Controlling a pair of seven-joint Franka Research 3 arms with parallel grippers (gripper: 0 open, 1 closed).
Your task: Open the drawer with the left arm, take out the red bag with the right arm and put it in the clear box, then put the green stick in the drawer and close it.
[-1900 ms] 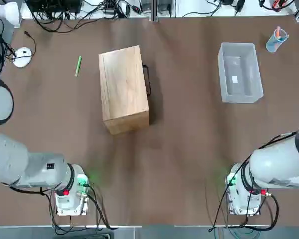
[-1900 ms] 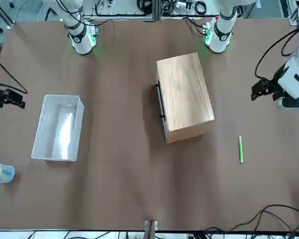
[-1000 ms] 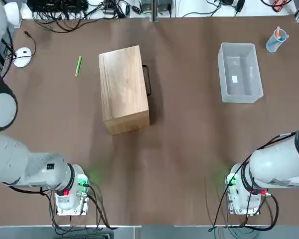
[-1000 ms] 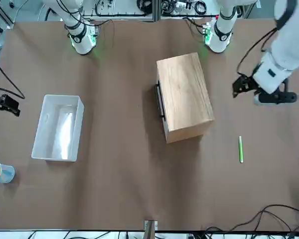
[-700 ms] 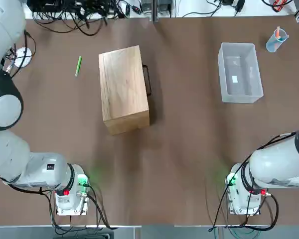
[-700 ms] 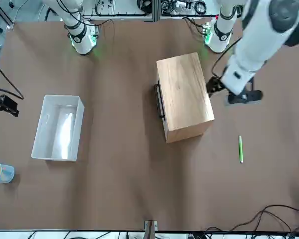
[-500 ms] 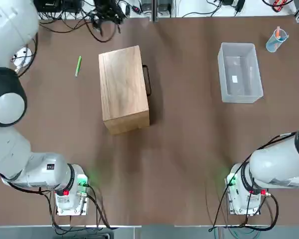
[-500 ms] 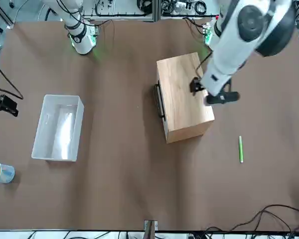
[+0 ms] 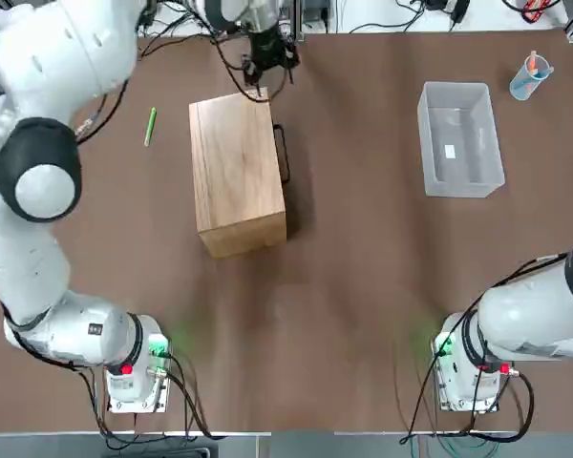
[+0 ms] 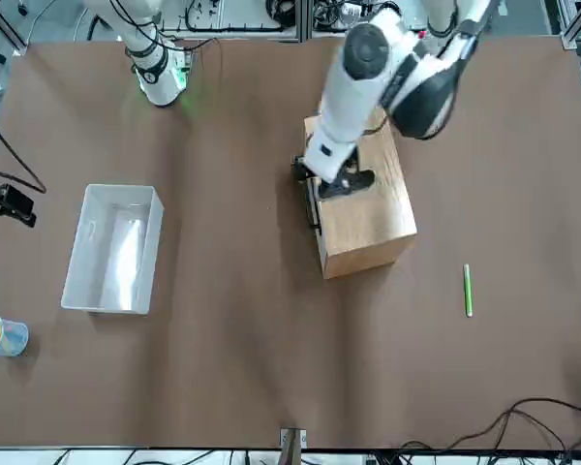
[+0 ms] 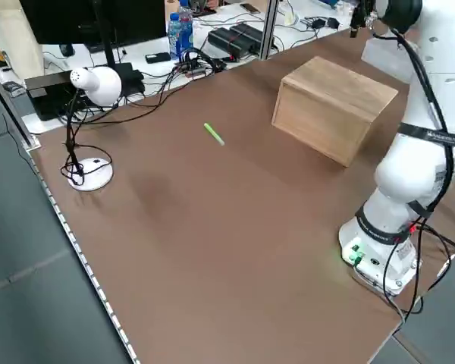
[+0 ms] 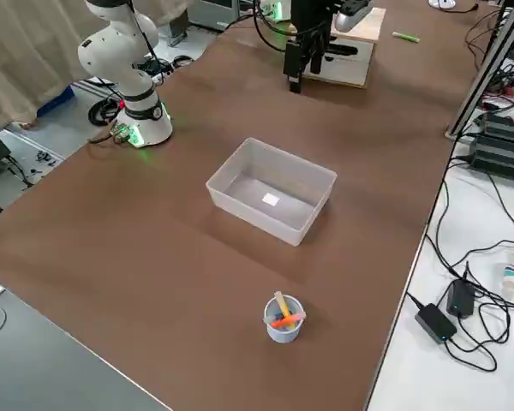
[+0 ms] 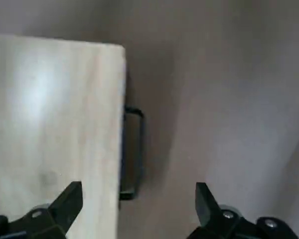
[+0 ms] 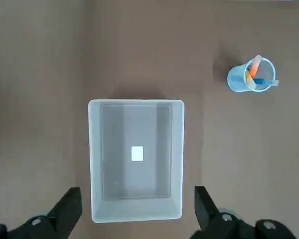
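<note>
Our left tool [image 13: 138,211], open above the cabinet [image 9: 237,172], begins the drawer-opening step; next we must straddle the handle [image 13: 134,154] at its three o'clock side.

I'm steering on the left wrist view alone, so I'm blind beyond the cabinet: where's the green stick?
Observer: The green stick lies on the table, on the side of the cabinet away from the handle.
Operator: My left hand is open at the handle-side edge. Anything in the clear box?
Observer: The clear box shows only a small white label inside.
Operator: And the right hand?
Observer: Open, off on the clear box's side of the table.
</note>
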